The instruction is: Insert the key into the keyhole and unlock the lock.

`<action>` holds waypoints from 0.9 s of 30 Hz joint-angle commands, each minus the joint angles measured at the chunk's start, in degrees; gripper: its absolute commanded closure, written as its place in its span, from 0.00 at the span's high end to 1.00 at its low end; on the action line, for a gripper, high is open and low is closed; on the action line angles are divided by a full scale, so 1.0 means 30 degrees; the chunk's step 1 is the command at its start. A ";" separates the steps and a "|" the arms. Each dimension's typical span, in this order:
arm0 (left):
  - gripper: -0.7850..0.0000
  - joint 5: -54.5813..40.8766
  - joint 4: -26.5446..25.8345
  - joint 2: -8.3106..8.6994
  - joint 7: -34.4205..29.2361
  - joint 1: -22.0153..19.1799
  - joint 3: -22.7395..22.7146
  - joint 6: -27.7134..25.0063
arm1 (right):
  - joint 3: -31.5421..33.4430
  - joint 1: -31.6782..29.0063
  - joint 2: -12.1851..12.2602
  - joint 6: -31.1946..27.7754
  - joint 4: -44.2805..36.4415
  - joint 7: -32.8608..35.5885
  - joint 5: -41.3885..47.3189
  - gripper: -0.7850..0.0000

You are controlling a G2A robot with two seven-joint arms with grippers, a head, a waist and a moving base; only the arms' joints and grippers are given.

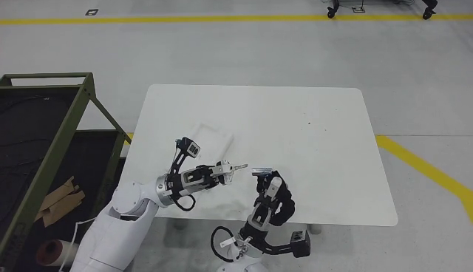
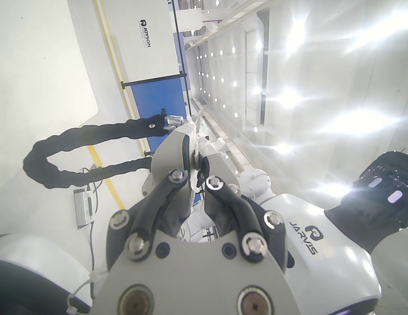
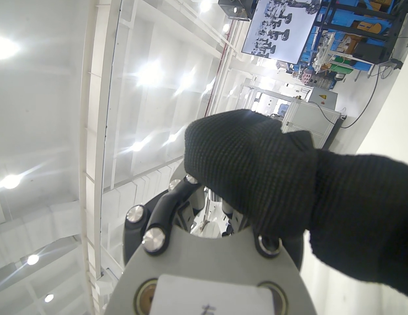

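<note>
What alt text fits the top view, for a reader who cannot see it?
The left gripper holds a key, tip aimed at the lock in the right gripper, a small gap between them, over the near edge of a white table. A green cart stands beside it.

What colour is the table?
The table is plain white. It shows best in the top view.
</note>
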 commanded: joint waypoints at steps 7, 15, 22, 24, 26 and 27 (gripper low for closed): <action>0.00 -0.0293 0.0356 0.0100 -0.0874 -0.0015 -0.0436 -0.0177 | -0.0046 0.0010 -0.0001 -0.0174 -0.0374 0.0704 0.1602 0.00; 0.00 -0.0293 0.0356 0.0100 -0.0874 -0.0015 -0.0436 -0.0177 | -0.0046 0.0010 -0.0001 -0.0174 -0.0374 0.0704 0.1602 0.00; 0.00 -0.0293 0.0356 0.0100 -0.0874 -0.0015 -0.0436 -0.0177 | -0.0046 0.0010 -0.0001 -0.0174 -0.0374 0.0704 0.1602 0.00; 0.00 -0.0293 0.0356 0.0100 -0.0874 -0.0015 -0.0436 -0.0177 | -0.0046 0.0010 -0.0001 -0.0174 -0.0374 0.0704 0.1602 0.00; 0.00 -0.0293 0.0356 0.0100 -0.0874 -0.0015 -0.0436 -0.0177 | -0.0046 0.0010 -0.0001 -0.0174 -0.0374 0.0704 0.1602 0.00; 0.00 -0.0293 0.0356 0.0100 -0.0874 -0.0015 -0.0436 -0.0177 | -0.0046 0.0010 -0.0001 -0.0174 -0.0374 0.0704 0.1602 0.00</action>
